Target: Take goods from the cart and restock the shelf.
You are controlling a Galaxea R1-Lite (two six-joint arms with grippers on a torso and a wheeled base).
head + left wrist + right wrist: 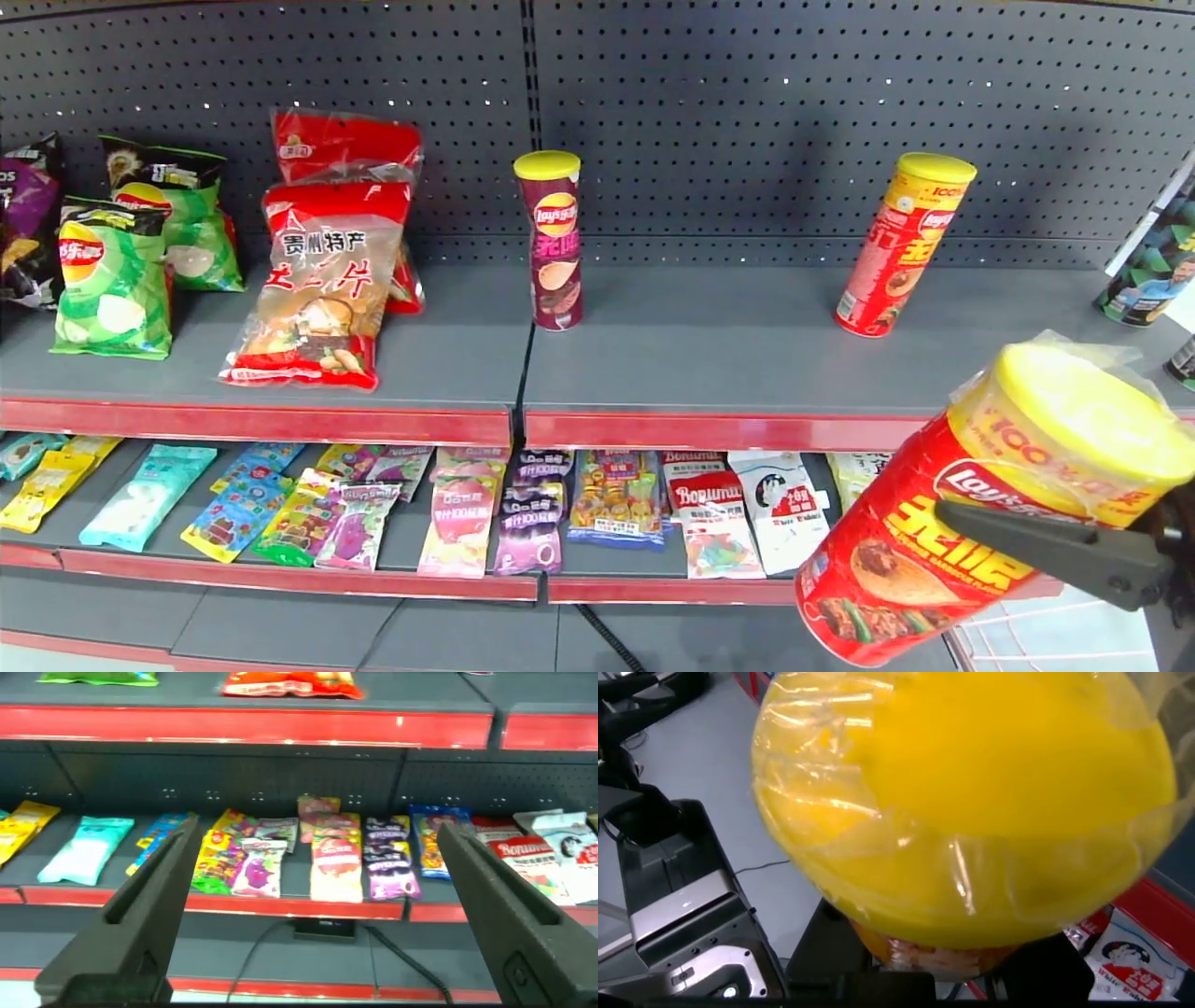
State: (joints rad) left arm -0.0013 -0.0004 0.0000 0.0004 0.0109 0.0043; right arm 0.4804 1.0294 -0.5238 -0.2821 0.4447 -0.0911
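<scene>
A red chip can (943, 523) with a yellow lid in clear wrap hangs tilted in front of the shelf at the lower right, and my right gripper (1036, 546) is shut on its body. The right wrist view looks down on that yellow lid (971, 793). On the grey upper shelf (709, 364) a matching red can (904, 245) stands leaning at the right. A purple can (553, 241) stands near the middle. My left gripper (318, 905) is open and holds nothing, facing the lower shelf's candy packets (336, 854).
Green chip bags (117, 271) and red snack bags (322, 280) sit at the upper shelf's left, with another can (1153, 257) at the far right. Bare shelf lies between the purple and red cans. A white wire cart edge (1055, 635) shows at the bottom right.
</scene>
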